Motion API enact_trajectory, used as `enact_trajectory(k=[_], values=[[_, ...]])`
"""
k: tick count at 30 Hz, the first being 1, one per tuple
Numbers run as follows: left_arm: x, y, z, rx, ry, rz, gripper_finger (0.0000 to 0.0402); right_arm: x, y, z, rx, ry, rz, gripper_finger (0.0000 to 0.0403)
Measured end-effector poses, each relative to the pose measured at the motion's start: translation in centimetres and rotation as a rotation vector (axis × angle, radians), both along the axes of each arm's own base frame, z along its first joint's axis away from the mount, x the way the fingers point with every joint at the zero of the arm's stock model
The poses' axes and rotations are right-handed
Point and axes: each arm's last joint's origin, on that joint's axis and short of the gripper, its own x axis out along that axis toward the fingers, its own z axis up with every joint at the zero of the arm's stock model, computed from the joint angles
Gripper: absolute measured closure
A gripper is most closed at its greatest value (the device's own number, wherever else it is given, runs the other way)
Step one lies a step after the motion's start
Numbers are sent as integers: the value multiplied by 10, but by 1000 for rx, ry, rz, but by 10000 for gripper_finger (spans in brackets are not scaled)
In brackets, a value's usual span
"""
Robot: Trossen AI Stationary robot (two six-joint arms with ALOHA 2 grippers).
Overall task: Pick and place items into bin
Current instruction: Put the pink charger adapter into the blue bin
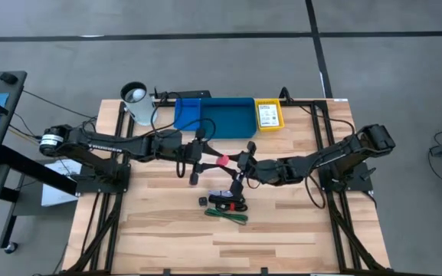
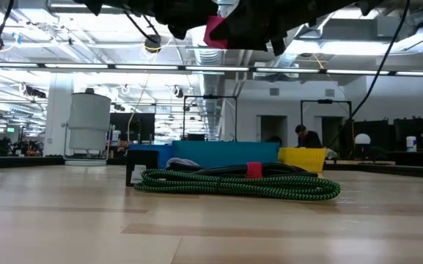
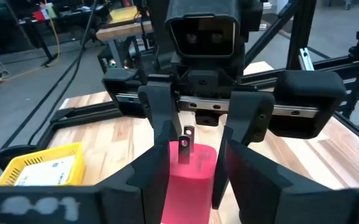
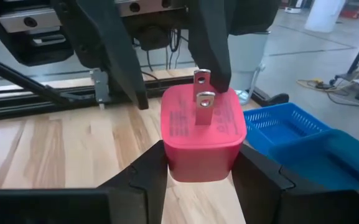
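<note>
Edges: wooden surface has bare board along the side farthest from the blue bin; black frame rails run down both flanks.
Far edge: the bin sits against it, with a yellow tray touching one side and a white cup near the other.
Clutter: black-red cable bundle, green ties and black block lie together, well apart from the bin.
Pink-red cube: held in the air between bin and clutter, prongs up.
Right claw: clamped on the cube's sides; arm stretched high towards the centre, short of the bin.
Left claw: meets it head-on, fingers apart on either side of the cube's pronged end; arm reaching across in front of the bin.
</note>
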Motion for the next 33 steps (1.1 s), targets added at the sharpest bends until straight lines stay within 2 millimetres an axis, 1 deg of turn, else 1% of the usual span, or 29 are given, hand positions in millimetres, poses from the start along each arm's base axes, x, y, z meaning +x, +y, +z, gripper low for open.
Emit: enact_trajectory(k=[4, 12, 21, 26, 33], values=[[0, 0, 0, 11, 4, 18, 242, 0, 3, 0, 1, -2, 8, 259], [0, 1, -2, 43, 23, 27, 241, -3, 12, -1, 1, 12, 29, 259], [-1, 0, -6, 81, 60, -12, 241, -3, 13, -2, 3, 20, 42, 260], [-1, -1, -4, 62, 41, -52, 241, -3, 14, -1, 6, 12, 48, 258], [0, -1, -1, 31, -3, -63, 241, -2, 14, 1, 11, 2, 60, 259]])
